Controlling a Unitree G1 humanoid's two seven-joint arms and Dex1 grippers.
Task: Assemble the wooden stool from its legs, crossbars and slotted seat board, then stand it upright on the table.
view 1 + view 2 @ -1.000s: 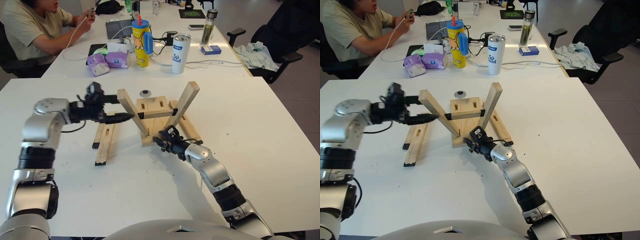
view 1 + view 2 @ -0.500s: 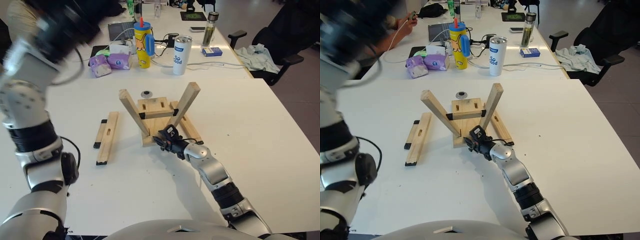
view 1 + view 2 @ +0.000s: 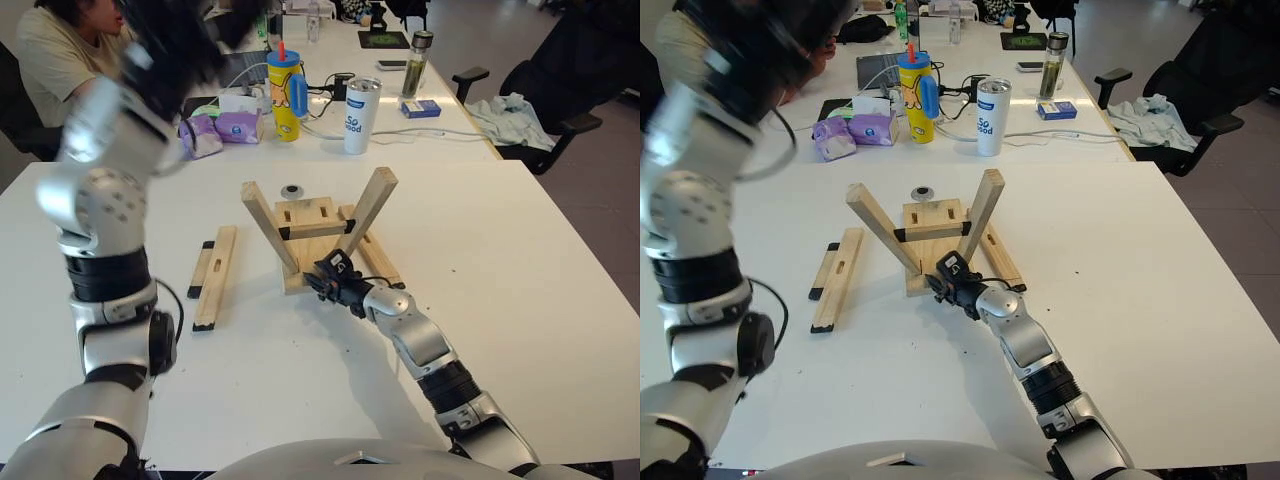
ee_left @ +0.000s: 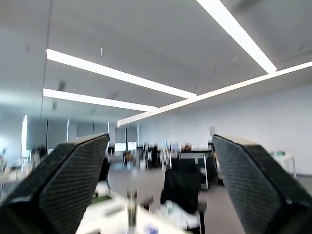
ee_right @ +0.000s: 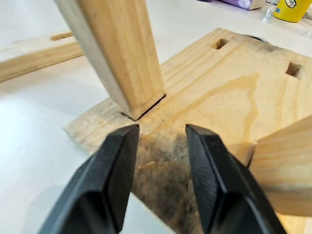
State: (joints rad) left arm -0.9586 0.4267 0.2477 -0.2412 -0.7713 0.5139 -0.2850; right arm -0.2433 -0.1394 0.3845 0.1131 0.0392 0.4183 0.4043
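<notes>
The right gripper (image 5: 162, 134), fingers parted, sits at the edge of the pale slotted wooden seat board (image 5: 229, 92). The left gripper (image 4: 161, 139), held high, has its fingers spread too. Clamping squarely should steady the board.

Seat board (image 5: 234, 92): bare pale wood, matt, grain showing, with a dark rough smudge by the right gripper (image 5: 161, 129), whose jaws are smooth black plastic with slight sheen. Leg (image 5: 117, 53): same raw wood. Loose pieces (image 3: 213, 275): wood, black ends. Left gripper (image 4: 161, 141) jaws: black, fine woven texture. Counter (image 3: 520, 260): white, smooth, matt.
</notes>
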